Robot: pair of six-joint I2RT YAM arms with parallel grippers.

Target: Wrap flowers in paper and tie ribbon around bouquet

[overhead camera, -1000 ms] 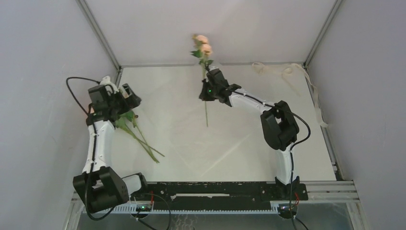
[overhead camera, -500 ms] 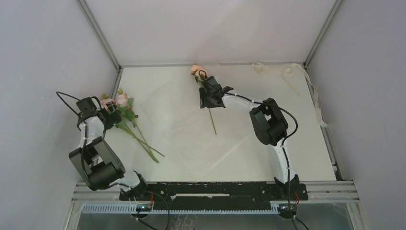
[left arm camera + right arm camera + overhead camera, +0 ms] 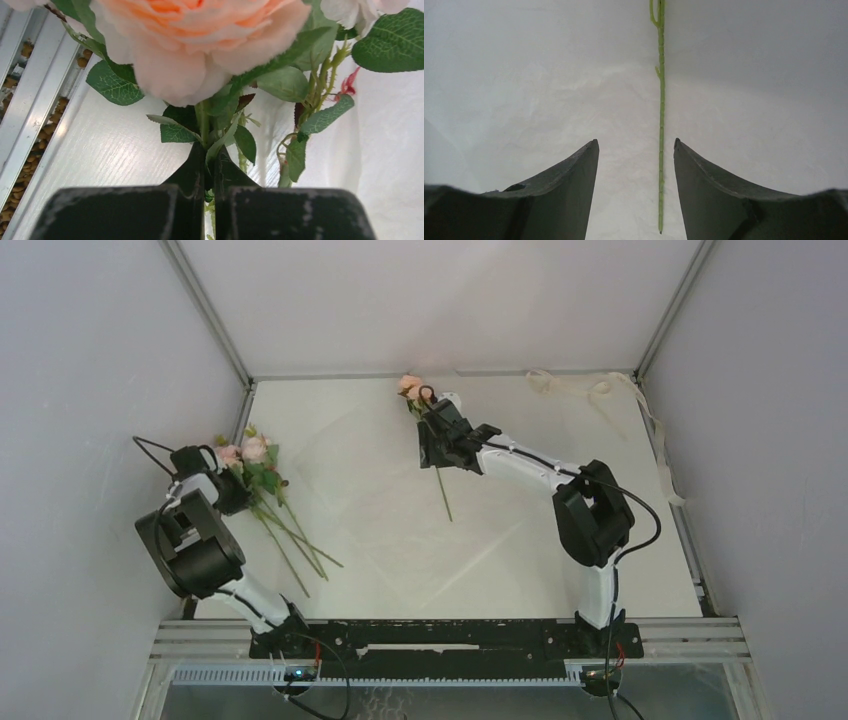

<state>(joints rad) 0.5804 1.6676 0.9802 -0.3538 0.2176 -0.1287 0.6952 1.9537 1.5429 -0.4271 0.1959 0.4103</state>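
1. Where the paper [image 3: 380,540] nears its left edge, the left gripper [image 3: 207,162] pinches one flower [image 3: 200,45] by its stem just under the bloom (low enough to spare the petals), likely to carry it onto the paper.
2. Over the paper's far middle, the right gripper [image 3: 635,145] stands spread astride a single stem [image 3: 661,125], not touching it.
3. The ribbon [image 3: 600,388] lies beyond the paper's far right corner, unused.

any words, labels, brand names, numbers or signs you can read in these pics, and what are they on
None: no word, number, logo or sign is readable in any view.
The paper, flowers and ribbon carry no print.
The left arm and right arm show no lettering at this size.
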